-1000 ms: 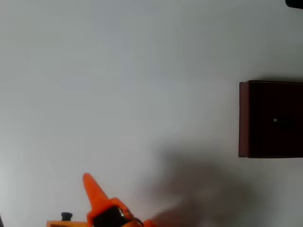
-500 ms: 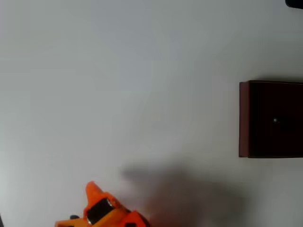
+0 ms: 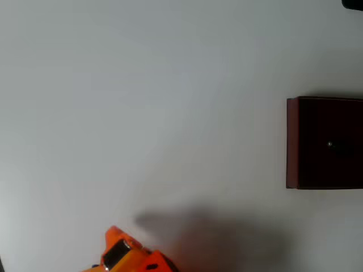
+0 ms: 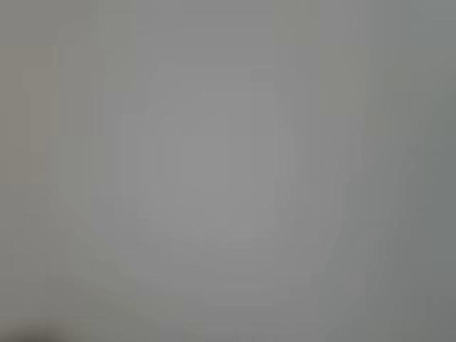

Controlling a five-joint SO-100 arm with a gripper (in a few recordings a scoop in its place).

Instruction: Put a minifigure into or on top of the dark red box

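One orange arm sits low at your overhead view's bottom edge.
Your gripper (image 3: 116,235) shows only a tip; its opening cannot be judged. Well apart, the minifigure (image 3: 330,145) lies inside the dark red box (image 3: 292,141) on the white table (image 3: 142,102).

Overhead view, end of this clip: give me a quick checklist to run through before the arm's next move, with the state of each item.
1. Minifigure inside the dark red box: ok; a tiny grey speck sits on the dark floor.
2. Box upright on the table: ok.
3. Claw away from the box: ok, at the bottom edge.
4. Claw empty: cannot tell; its fingers are unclear.
5. Wrist view usable: not ok, a blank grey blur.
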